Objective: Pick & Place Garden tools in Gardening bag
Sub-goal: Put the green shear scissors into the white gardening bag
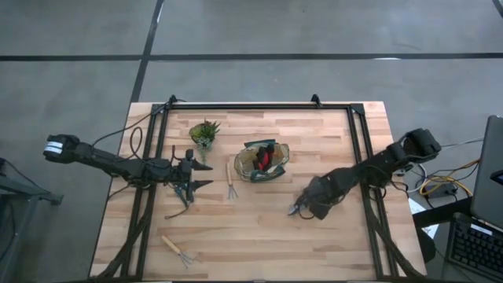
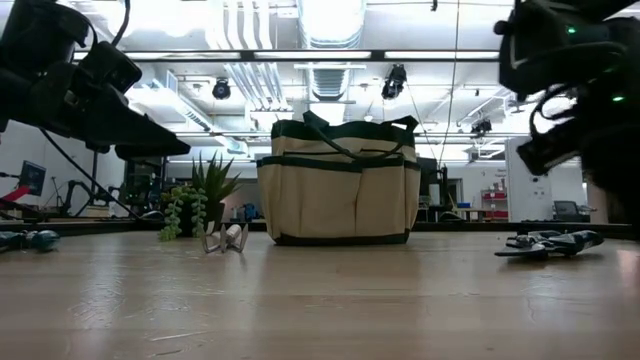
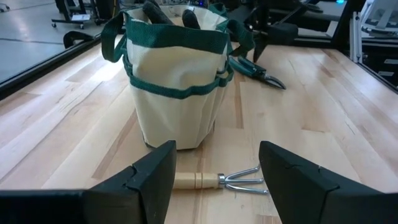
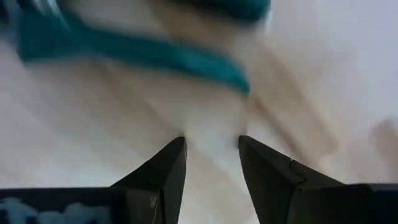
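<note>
I close my right gripper [image 4: 211, 152] down at the stiff, slippery teal-handled metal pruning shears [image 1: 297, 209], aiming for their handles.

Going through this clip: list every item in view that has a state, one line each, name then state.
gardening bag: upright, mouth open, red-and-black glove inside.
fork by the bag: flat on the table, outside the bag.
fork near the front edge: flat on the table, untouched.
pruning shears: on the table, not gripped.
plant: upright.
left gripper: open, empty, left of the fork by the bag.
right gripper: partly open, closing, empty, down at the shears.
</note>
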Robot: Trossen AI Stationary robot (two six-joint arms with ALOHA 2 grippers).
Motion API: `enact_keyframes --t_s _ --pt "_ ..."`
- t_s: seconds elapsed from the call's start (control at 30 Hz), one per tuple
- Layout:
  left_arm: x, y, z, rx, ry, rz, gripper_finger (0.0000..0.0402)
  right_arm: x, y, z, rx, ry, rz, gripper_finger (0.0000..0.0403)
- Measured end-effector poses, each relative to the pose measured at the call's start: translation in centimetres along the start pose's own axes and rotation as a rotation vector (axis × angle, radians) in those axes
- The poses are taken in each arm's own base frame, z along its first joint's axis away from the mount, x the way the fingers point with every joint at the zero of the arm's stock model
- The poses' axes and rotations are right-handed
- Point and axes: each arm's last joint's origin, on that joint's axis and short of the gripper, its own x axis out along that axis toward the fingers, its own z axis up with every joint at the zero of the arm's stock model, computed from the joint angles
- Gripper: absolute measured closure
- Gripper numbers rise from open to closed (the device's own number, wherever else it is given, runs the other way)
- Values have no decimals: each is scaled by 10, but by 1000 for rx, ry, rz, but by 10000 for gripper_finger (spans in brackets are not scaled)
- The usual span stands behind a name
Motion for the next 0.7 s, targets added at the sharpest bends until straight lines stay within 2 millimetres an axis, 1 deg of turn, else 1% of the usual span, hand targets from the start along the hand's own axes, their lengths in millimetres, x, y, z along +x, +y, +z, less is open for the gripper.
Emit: enact_keyframes --t_s 0.17,0.4,0.53,0.7 --pt "0 0 0 1 3 1 167 -3 -2 16 17 -154 -34 264" --pt "0 0 0 1 3 1 168 -3 -15 33 11 -232 -111 283" --pt "0 0 0 1 3 0 167 -4 -13 42 4 -278 -56 290" --pt "0 0 0 1 3 1 168 -5 -9 45 -32 -298 -11 291"
